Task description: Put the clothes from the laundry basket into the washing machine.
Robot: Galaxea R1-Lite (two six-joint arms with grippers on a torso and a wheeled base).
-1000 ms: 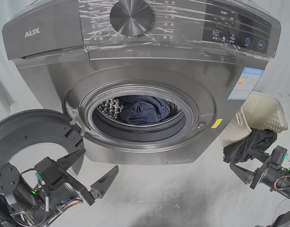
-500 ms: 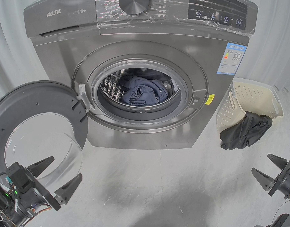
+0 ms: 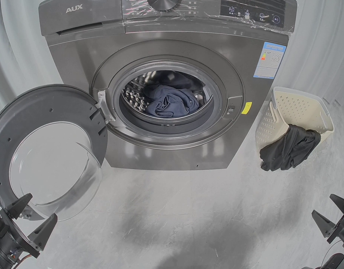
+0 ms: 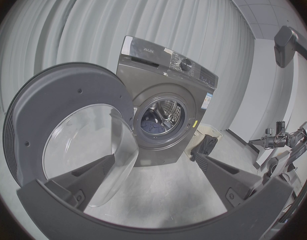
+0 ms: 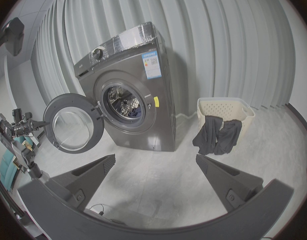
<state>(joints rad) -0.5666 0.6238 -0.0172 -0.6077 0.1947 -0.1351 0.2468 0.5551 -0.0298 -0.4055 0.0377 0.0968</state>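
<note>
My right claw (image 3: 322, 204) hangs wide open with nothing in it, low over the floor (image 3: 198, 213) and well short of the laundry basket (image 3: 302, 94). Left claw (image 3: 43, 205), same story: spread wide, empty, down by the open door (image 3: 37, 105) of the washing machine (image 3: 86, 56).

And there's the target, a black garment (image 3: 289, 150) draped over the near rim of the basket, part inside, the rest spilling down the front wall toward the floor. Blue clothes (image 3: 168, 101) sit in the drum, and the door is swung fully aside, so the way in is open.

Now the cloth: soft, limp, light by the look of it, nothing to break, but it'll sag and trail whichever way I lift it. I reckon the best hold is the bunched fold right where it crosses the rim. That's thick enough to pinch, and it brings both hanging halves up together. Grab a loose hem down low and I'd likely drag it over the floor or snag it on the rim.
</note>
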